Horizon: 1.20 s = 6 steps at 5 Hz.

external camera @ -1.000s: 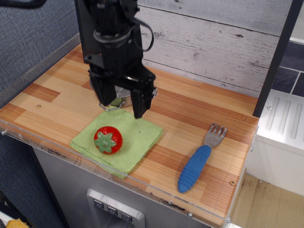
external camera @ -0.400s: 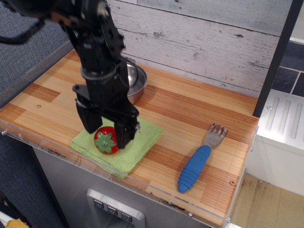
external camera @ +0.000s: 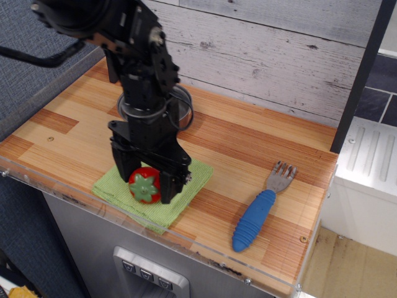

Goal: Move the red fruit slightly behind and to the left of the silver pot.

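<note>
The red fruit [external camera: 144, 184], a glossy toy tomato with a green leaf cap, sits on a green cloth [external camera: 189, 177] near the counter's front edge. My black gripper [external camera: 146, 184] has come down over it. One finger [external camera: 121, 176] lies against its left side and the other against its right, so the jaws look closed on it. The silver pot [external camera: 185, 105] stands behind the cloth. My arm hides most of it, and only part of its right rim shows.
A fork [external camera: 259, 207] with a blue handle lies to the right on the wooden counter [external camera: 56, 133]. A grey plank wall runs along the back. A clear plastic lip lines the front edge. A dark post stands at the far right.
My gripper moved mostly straight down to the cloth. It now sits lower, with its fingers against the tomato. The tomato shifted slightly to the right.
</note>
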Motion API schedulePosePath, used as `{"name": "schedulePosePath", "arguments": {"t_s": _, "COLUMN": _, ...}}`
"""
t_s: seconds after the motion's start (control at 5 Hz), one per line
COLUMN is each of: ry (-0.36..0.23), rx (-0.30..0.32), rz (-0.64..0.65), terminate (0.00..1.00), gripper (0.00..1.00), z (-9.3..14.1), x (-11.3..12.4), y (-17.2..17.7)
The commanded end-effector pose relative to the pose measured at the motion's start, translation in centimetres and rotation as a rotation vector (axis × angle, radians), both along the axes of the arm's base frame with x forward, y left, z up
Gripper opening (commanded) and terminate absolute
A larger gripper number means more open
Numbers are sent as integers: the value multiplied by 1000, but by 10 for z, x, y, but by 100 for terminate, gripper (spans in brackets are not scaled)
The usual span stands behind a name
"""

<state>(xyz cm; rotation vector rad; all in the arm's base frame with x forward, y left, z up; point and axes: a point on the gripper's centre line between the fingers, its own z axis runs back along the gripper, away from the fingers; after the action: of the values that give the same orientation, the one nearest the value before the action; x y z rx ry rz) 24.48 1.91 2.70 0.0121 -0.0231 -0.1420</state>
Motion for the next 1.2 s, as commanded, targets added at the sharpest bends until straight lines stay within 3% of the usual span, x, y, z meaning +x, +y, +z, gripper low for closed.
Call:
{"name": "schedulePosePath", "arguments": {"t_s": 0.0, "ry": -89, "rx": 3, "rz": -25, "terminate": 0, "gripper": 0, "z": 32, "x": 12, "y": -6}}
{"name": "schedulePosePath", "arguments": {"t_s": 0.2, "ry": -149, "rx": 10, "rz": -25, "terminate": 0, "gripper": 0, "z": 69, "x": 15, "y": 25}}
{"name": "schedulePosePath", "arguments": {"t_s": 0.4, "ry": -163, "rx": 20, "rz": 32, "terminate": 0, "gripper": 0, "z": 85, "x": 9, "y": 75}}
{"name": "schedulePosePath", "arguments": {"t_s": 0.8, "ry": -77, "rx": 6, "rz": 186, "terminate": 0, "gripper": 0, "z": 52, "x": -4, "y": 174}}
{"name": "schedulePosePath", "arguments": {"t_s": 1.0, "ry": -43, "rx": 3, "rz": 189, "terminate": 0, "gripper": 0, "z": 35, "x": 1, "y": 194}}
